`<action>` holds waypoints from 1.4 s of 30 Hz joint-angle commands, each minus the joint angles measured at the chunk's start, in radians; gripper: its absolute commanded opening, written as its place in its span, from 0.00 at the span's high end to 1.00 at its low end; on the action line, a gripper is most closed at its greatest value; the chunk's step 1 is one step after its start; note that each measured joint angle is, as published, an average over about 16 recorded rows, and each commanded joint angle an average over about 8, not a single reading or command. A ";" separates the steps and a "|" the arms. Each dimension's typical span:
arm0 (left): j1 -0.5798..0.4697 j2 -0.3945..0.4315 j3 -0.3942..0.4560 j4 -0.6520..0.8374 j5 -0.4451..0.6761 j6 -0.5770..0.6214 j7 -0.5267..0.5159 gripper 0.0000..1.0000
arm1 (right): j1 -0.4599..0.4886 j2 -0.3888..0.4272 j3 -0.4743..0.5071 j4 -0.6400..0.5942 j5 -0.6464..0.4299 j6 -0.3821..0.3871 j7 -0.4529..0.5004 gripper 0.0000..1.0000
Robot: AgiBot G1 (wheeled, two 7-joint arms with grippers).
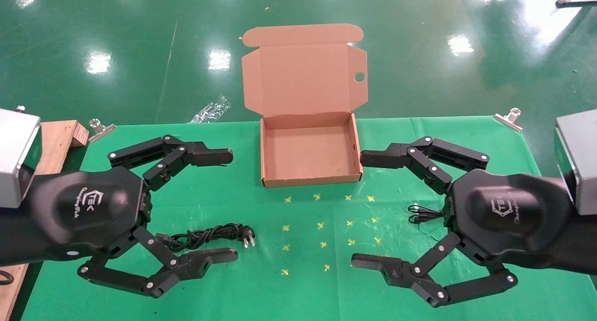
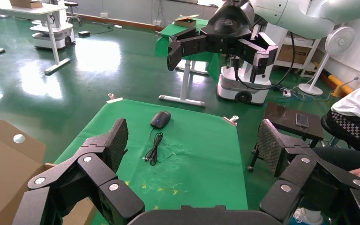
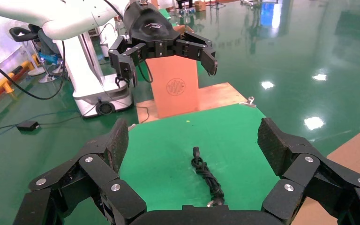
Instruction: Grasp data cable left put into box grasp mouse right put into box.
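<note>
The open brown box [image 1: 310, 178] stands at the table's far middle, lid raised, nothing inside. The coiled black data cable [image 1: 210, 234] lies on the green cloth under my left gripper [image 1: 233, 205], which hovers open and empty; the cable also shows in the right wrist view [image 3: 206, 176]. My right gripper [image 1: 358, 209] hovers open and empty on the right. In the head view it hides the mouse; only the thin wire [image 1: 422, 214] shows. The left wrist view shows the mouse [image 2: 161, 118] lying on the cloth with its bundled wire [image 2: 153, 149].
Yellow cross marks [image 1: 326, 220] dot the cloth in front of the box. Metal clips [image 1: 100, 129] [image 1: 508, 118] hold the cloth's far corners. A wooden stand [image 1: 58, 141] is at the left edge. A plastic wrapper [image 1: 210, 110] lies on the floor behind.
</note>
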 commanded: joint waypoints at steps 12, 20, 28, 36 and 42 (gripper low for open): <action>0.000 0.000 0.000 0.000 0.000 0.000 0.000 0.00 | 0.000 0.000 0.000 0.000 0.000 0.000 0.000 0.00; 0.000 0.000 0.000 0.000 0.000 0.000 0.000 0.00 | 0.000 0.000 0.000 0.000 0.000 0.000 0.000 0.00; 0.000 0.000 0.000 0.000 0.000 0.000 0.000 0.00 | 0.000 0.000 0.000 0.000 0.000 0.000 0.000 0.00; 0.000 0.000 0.000 0.000 0.000 0.000 0.000 0.00 | 0.000 0.000 0.000 0.000 0.000 0.000 0.000 0.00; 0.000 -0.011 0.010 -0.011 0.040 -0.001 0.013 0.00 | -0.003 0.006 -0.007 0.001 -0.016 0.000 0.002 0.00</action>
